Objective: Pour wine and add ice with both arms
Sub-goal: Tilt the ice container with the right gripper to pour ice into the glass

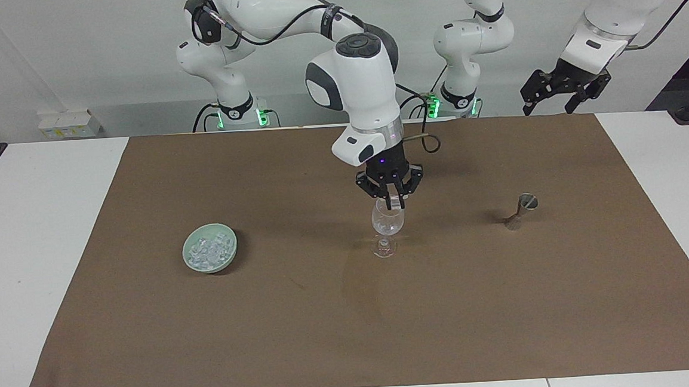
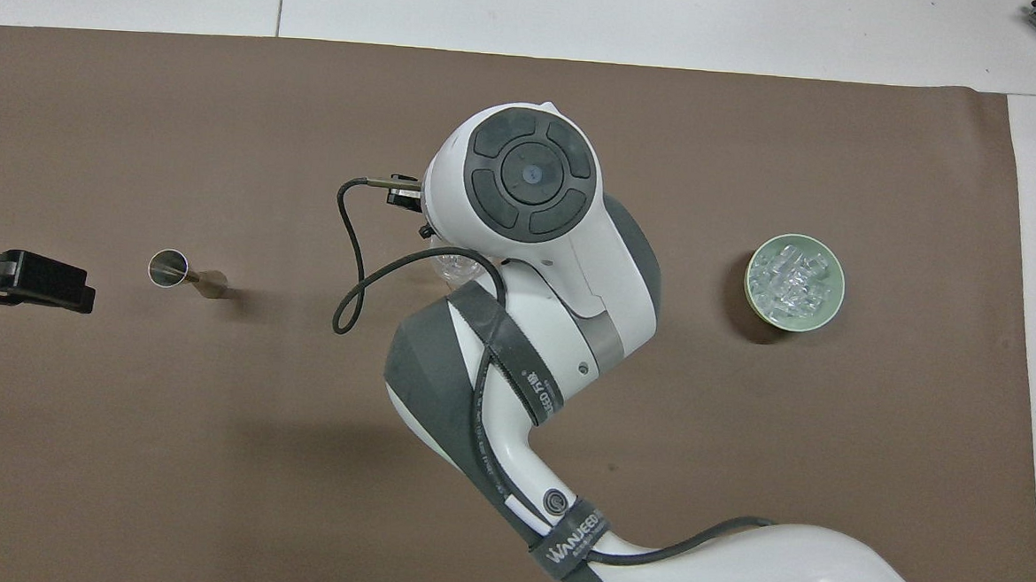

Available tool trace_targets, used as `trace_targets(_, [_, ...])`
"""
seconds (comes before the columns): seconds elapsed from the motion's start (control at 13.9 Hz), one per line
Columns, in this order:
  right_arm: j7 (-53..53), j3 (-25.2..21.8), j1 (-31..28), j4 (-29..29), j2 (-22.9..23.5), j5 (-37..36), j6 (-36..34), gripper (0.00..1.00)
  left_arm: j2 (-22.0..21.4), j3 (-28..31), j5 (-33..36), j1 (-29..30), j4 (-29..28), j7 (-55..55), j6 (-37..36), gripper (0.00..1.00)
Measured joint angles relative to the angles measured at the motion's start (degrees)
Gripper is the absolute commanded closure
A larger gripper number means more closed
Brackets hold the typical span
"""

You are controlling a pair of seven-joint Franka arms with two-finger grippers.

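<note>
- Right gripper point(image 1: 391, 201) hangs just over the wine glass point(image 1: 387, 224), pinching an ice cube point(image 1: 394, 202).
- More ice point(image 1: 209, 251) fills the green bowl point(image 1: 196, 266), toward the right arm's end of the worktop point(image 1: 48, 235).
- Left gripper point(image 1: 559, 98) waits, spread wide, above the worktop's edge by the jigger point(image 1: 520, 211).

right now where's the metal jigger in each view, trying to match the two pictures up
Facing view: the jigger stands upright on the brown mat, toward the left arm's end of the table, beside the wine glass.
Overhead view: the jigger sits near that picture's left edge, just right of the waiting left gripper.
Shared landmark: the green bowl of ice, toward the right arm's end of the table.
</note>
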Motion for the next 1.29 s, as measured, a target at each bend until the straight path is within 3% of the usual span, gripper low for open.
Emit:
trace_targets(1.15, [0.52,-0.18,0.49,-2.97,0.23,-2.67,-0.25,1.0,-1.37,0.6,0.0,0.05,2.13,0.0,0.12,0.0])
trace_targets(1.22, [0.59,-0.16,0.69,-3.03,0.23,-2.68,-0.25,0.97,-1.37,0.6,0.0,0.05,2.13,0.0,0.12,0.0])
trace_targets(1.29, [0.63,-0.16,0.85,-3.06,0.23,-2.68,-0.25,0.86,-1.37,0.6,0.0,0.06,2.13,0.0,0.12,0.0])
